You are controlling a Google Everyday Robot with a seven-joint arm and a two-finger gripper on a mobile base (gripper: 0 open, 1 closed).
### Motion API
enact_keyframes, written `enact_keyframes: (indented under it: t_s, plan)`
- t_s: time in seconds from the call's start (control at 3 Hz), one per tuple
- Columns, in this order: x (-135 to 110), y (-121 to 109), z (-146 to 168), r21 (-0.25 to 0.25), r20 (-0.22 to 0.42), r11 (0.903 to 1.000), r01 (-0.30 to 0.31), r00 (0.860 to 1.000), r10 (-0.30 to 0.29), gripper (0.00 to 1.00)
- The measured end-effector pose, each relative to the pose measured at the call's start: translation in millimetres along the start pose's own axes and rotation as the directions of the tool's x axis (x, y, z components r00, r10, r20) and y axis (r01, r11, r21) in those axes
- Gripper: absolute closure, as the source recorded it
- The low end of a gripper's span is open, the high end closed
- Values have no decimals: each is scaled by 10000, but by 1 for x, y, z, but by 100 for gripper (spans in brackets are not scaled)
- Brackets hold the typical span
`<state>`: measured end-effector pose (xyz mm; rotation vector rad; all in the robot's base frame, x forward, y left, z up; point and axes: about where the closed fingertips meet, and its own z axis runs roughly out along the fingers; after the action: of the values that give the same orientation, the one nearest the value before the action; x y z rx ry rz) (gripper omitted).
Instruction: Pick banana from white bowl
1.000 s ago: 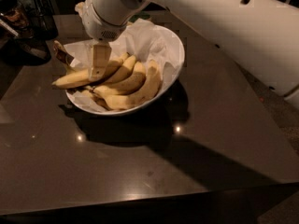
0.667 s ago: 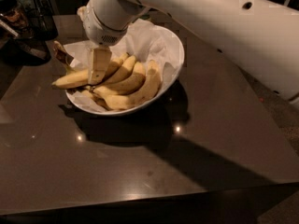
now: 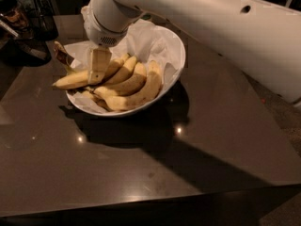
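The white bowl sits on the dark table, lined with crumpled white paper. It holds a bunch of several yellow bananas. The leftmost banana sticks out over the bowl's left rim. My gripper hangs from the big white arm and reaches down into the left side of the bowl, right at that leftmost banana. It is open and does not hold the banana. The bunch's brown stem points up at the left rim.
The dark glossy table runs from the bowl to a front edge near the bottom of the view and a right edge at the floor. Dark objects stand at the back left corner.
The arm's wrist has shifted slightly to the right above the bowl. The gripper stays at the leftmost banana. The bananas and the bowl have not moved.
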<state>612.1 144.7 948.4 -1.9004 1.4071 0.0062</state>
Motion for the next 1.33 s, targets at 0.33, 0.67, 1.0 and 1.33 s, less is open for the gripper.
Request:
enact_keyframes:
  t_s: [0.33,0.67,1.0,1.33]
  plan:
    - [8,-1,2,140,-288,9999,-23,9996,27,0]
    - [20,6,3,9,-499,10000,20,9988,-19,0]
    - [22,6,4,-73,-562,10000,54,9984,-58,0]
    - [23,6,4,-148,-616,9998,133,9980,-142,19]
